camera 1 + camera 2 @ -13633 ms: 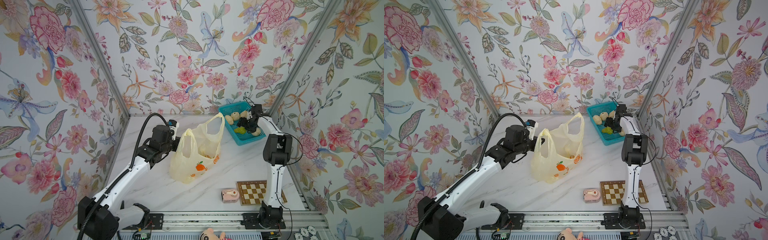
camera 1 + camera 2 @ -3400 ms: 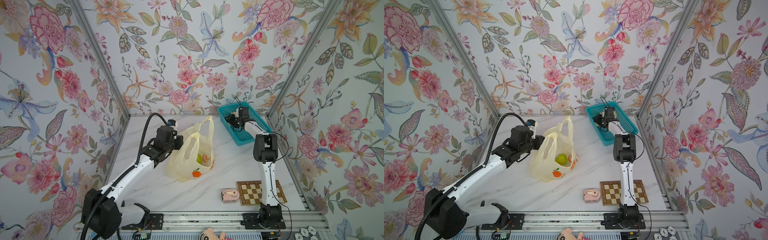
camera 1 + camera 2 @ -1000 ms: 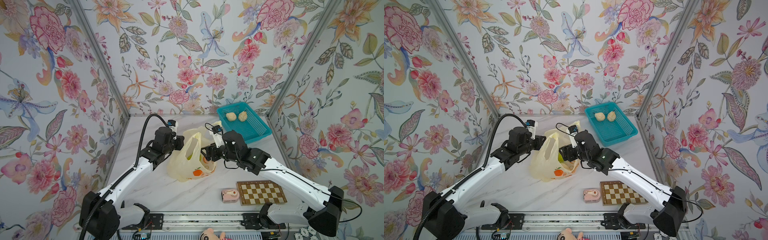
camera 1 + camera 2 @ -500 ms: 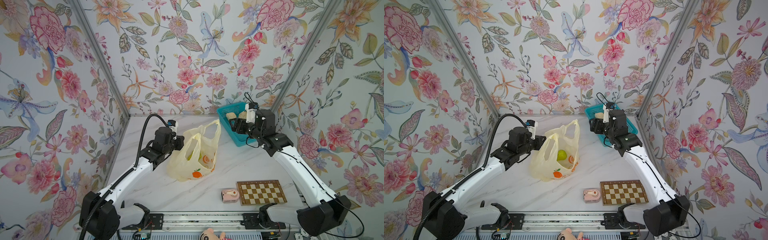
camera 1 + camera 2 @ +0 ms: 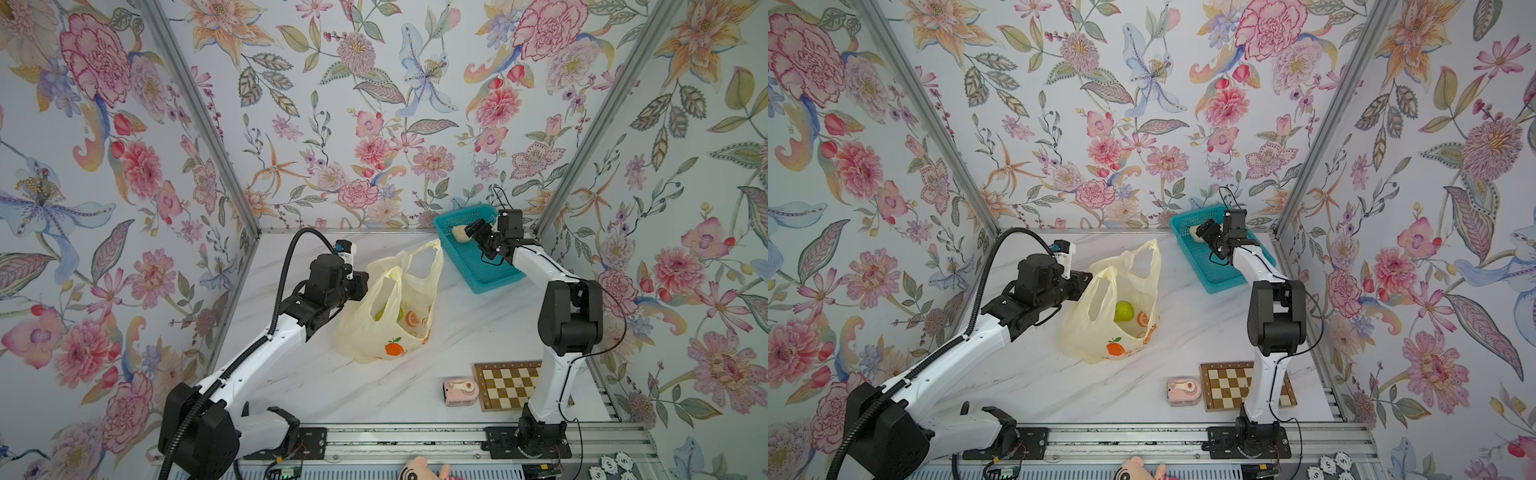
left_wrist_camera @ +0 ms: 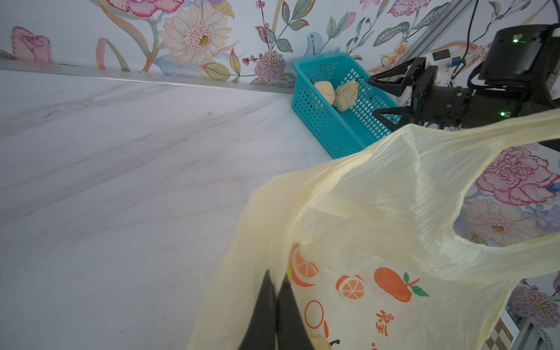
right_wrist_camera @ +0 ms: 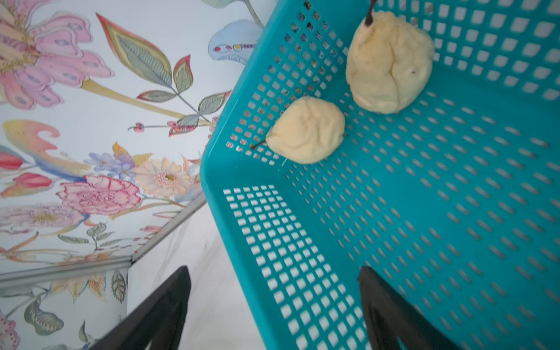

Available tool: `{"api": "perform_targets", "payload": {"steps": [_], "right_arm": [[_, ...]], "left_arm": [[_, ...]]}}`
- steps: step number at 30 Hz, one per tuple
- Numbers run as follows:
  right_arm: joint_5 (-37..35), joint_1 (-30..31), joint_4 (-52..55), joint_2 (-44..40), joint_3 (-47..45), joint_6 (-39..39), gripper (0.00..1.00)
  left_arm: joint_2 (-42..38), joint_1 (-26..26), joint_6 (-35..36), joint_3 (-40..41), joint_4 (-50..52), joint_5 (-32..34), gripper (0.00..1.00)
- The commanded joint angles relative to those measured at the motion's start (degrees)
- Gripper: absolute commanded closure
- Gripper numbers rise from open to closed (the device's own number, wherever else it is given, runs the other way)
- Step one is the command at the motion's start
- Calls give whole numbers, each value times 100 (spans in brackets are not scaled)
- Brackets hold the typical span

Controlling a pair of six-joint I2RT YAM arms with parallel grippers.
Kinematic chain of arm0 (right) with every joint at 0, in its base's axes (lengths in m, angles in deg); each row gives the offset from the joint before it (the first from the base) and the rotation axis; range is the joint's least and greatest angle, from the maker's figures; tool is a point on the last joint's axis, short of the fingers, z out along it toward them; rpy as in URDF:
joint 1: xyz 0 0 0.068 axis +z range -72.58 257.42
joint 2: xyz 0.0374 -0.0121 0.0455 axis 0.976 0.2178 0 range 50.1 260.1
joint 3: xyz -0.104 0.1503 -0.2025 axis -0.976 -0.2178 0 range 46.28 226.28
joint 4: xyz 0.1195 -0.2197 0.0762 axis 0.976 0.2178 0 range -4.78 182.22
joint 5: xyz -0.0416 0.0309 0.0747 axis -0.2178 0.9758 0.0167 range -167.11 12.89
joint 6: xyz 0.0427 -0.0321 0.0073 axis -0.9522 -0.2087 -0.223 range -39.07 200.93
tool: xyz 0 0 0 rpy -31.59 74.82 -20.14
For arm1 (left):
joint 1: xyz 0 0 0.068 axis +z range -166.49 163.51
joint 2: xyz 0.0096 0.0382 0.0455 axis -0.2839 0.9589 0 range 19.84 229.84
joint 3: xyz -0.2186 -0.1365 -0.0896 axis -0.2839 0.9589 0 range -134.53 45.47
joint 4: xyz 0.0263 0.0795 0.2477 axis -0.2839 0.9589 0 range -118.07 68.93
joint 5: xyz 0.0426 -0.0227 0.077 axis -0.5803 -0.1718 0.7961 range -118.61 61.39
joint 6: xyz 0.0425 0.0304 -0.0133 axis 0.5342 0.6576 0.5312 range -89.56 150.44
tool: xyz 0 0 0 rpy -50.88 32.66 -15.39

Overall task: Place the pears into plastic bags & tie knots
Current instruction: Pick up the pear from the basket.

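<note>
The pale-yellow plastic bag stands open in mid-table. My left gripper is shut on the plastic bag's near handle edge. A yellow-green pear lies inside it, and a cream pear shows through the plastic. Two cream pears lie at the far end of the teal basket. My right gripper hangs open just short of them. One jaw is over the basket floor, the other outside its side wall.
A chessboard and a pink toy lie at the front right, beside the right arm's base. A plush toy sits below the front rail. Floral walls close in the table, and the basket sits in the back right corner.
My right arm has swung from the bag's mouth back over the basket, and its jaws have spread wider. The left gripper has kept holding the bag in place.
</note>
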Motion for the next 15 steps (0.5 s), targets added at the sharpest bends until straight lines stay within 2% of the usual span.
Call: {"api": "perform_targets", "payload": {"steps": [1,8,15], "right_arm": [[-49,-32,-182,623,609,-1154,8],[-484,-67,-151,1783,1615,-2127,2],[-428,-91,166,3032,3286,-2066,2]], "left_arm": [[114,-36,-35,24,-99,-44,100],[160,-40,-92,28,-139,-64,100],[257,-45,-89,-60,-123,-73,100]]}}
